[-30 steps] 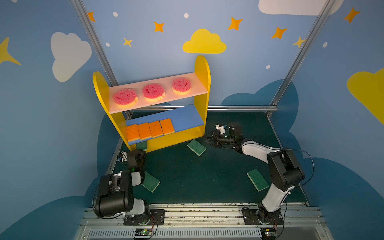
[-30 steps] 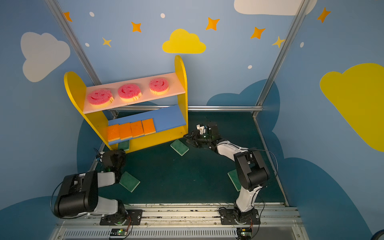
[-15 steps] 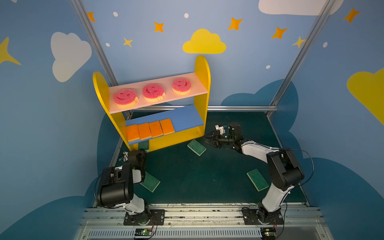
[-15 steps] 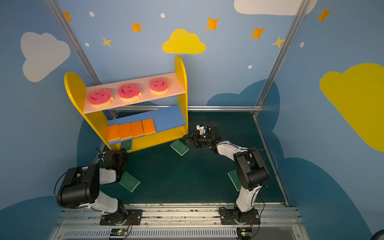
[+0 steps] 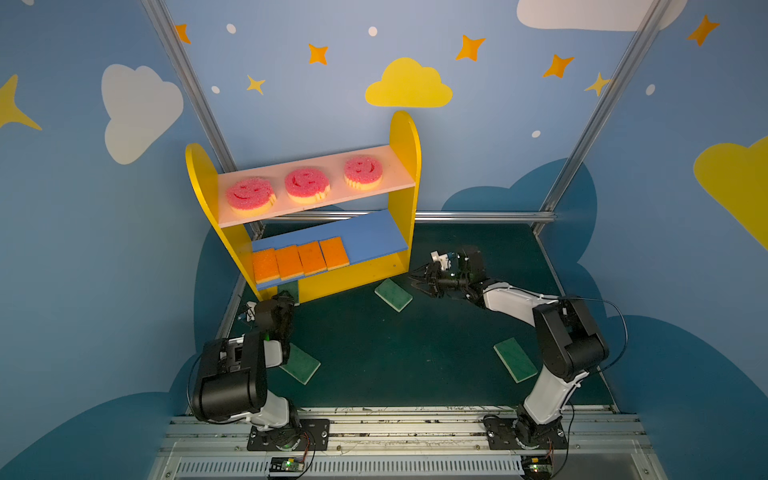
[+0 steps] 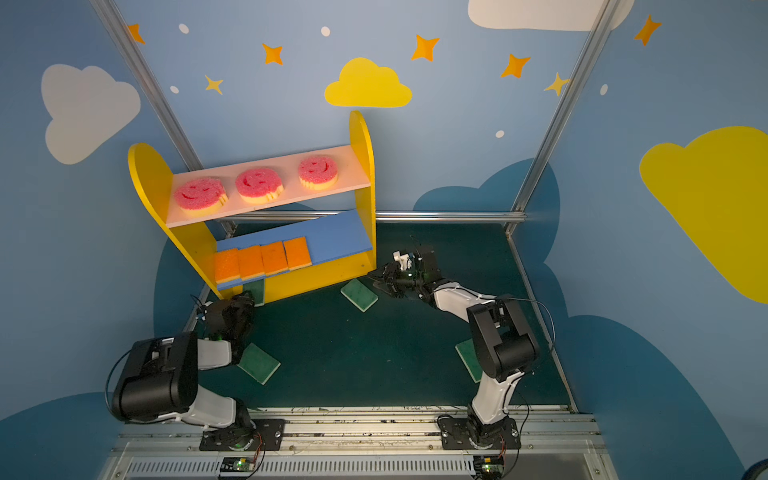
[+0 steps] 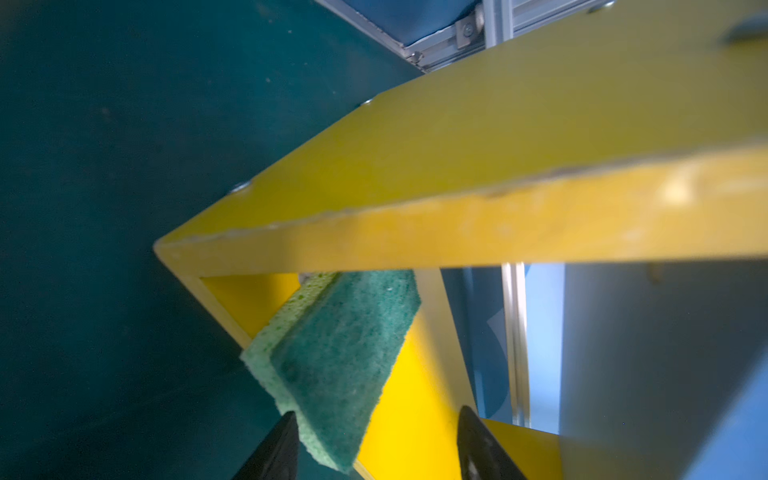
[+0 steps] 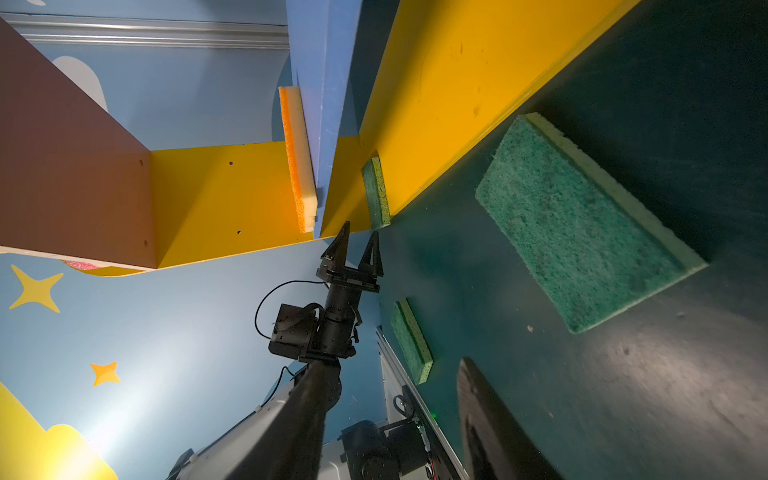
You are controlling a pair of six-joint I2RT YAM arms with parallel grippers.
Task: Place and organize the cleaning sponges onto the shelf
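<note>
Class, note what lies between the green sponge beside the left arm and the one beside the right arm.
Only bare dark-green floor, as both top views show, between the left arm's green sponge and the right arm's green sponge.

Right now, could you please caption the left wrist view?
Left gripper, jaws open, in front of a green sponge in the shelf's bottom compartment.

Blue board (image 5: 365, 237) lies bare right of the orange sponges (image 5: 301, 259); a green sponge (image 7: 340, 365) occupies the slot (image 7: 409, 415) beneath.
</note>
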